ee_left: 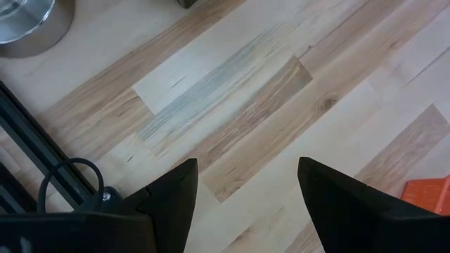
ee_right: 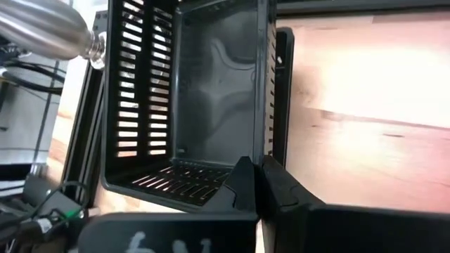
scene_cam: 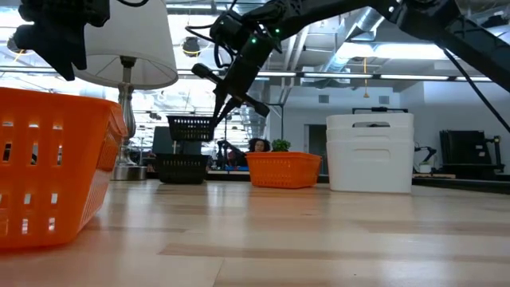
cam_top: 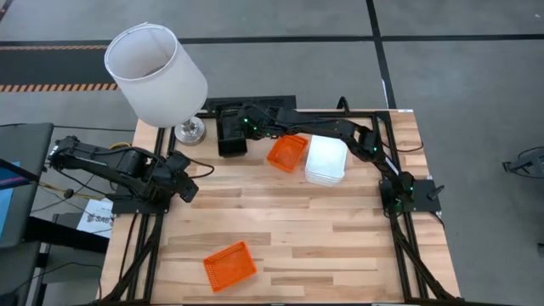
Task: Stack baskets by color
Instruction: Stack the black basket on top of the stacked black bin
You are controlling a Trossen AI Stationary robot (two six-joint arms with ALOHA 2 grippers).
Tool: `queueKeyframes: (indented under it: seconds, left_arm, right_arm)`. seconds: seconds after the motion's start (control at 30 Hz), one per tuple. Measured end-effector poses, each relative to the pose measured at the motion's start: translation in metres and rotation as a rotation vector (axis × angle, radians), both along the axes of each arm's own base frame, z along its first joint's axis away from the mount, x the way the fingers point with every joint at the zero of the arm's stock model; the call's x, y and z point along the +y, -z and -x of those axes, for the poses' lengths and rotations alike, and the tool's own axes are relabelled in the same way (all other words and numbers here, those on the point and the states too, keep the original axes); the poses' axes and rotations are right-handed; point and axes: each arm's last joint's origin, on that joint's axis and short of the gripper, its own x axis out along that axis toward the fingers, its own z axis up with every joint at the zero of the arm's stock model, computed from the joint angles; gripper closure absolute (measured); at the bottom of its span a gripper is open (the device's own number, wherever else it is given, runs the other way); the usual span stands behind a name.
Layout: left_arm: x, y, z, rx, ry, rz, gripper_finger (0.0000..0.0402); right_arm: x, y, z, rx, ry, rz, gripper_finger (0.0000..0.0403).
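Note:
My right gripper (ee_right: 259, 179) reaches to the table's far side and is shut on a black mesh-walled basket (scene_cam: 191, 127). That basket hangs above another black basket (scene_cam: 182, 167) resting on the table. An orange basket (cam_top: 287, 151) stands right of them, and beyond it a stack of white baskets (cam_top: 325, 159). A second orange basket (cam_top: 229, 263) lies near the front edge. My left gripper (ee_left: 246, 204) waits open above bare wood at the table's left side (cam_top: 183, 183). My right gripper pinches one side wall of the black basket at its rim (ee_right: 267, 140), one finger inside the basket and one outside. The fingers slant down from the table's right. The basket is lifted clear, roughly level, above the black basket on the table.
A lamp with a big white cylindrical shade (cam_top: 157, 72) and a metal foot (cam_top: 190, 130) stands at the far left, close to the black baskets. Open wood lies across the table's middle (cam_top: 297, 212). Black frame rails (cam_top: 149, 246) run along the left and right edges.

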Motion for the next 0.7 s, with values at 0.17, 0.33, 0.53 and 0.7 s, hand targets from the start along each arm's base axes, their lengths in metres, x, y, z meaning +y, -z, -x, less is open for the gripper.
queueKeyframes:
  seconds: [0.17, 0.33, 0.53, 0.7]
  left_arm:
    - [0.000, 0.000, 0.000, 0.000, 0.000, 0.000, 0.0168]
    - [0.000, 0.000, 0.000, -0.004, -0.004, -0.012, 0.0168]
    - [0.001, 0.000, 0.000, -0.006, -0.007, -0.019, 0.0168]
    - [0.000, 0.000, 0.000, -0.005, -0.008, -0.014, 0.0168]
  right_arm:
    - [0.005, 0.000, -0.001, 0.003, 0.007, 0.015, 0.0400]
    - [0.013, -0.001, -0.004, 0.007, 0.027, 0.047, 0.0397]
    - [0.022, 0.025, -0.014, 0.049, -0.001, 0.036, 0.0396]
    - [0.025, 0.030, -0.019, 0.036, -0.009, 0.040, 0.0395]
